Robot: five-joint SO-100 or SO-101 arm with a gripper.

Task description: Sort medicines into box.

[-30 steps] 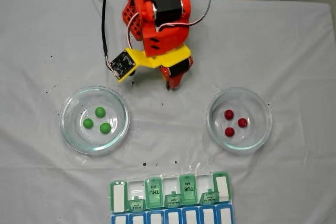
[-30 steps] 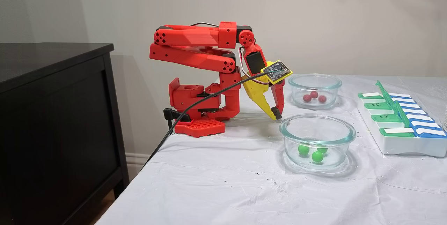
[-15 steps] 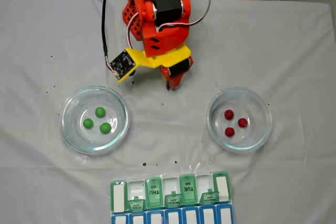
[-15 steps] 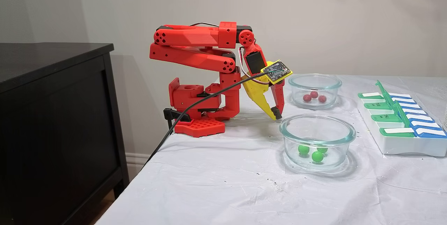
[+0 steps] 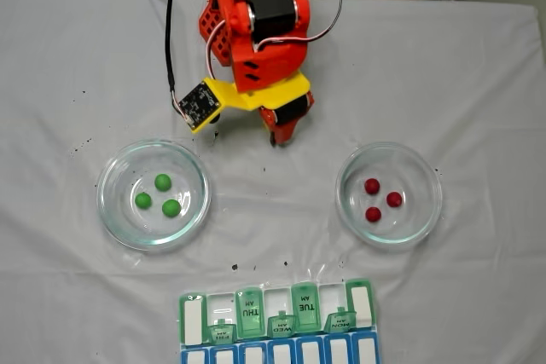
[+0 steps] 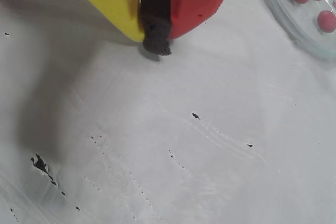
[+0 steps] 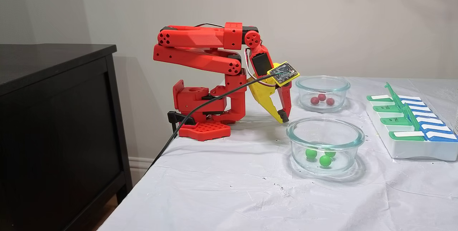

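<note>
Red medicines [image 6: 310, 3] in glass dish, well right of gripper [image 6: 156, 27].

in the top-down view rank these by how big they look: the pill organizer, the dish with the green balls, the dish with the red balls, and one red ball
1. pill organizer, though the frame's bottom edge crops it
2. green-ball dish, slightly wider than the next
3. red-ball dish
4. red ball, smallest by far

arm [image 7: 200, 50] folded | gripper [image 7: 283, 117] closed, empty, near green-ball dish [image 7: 325, 145] | pill box [image 7: 411, 123] right
</note>
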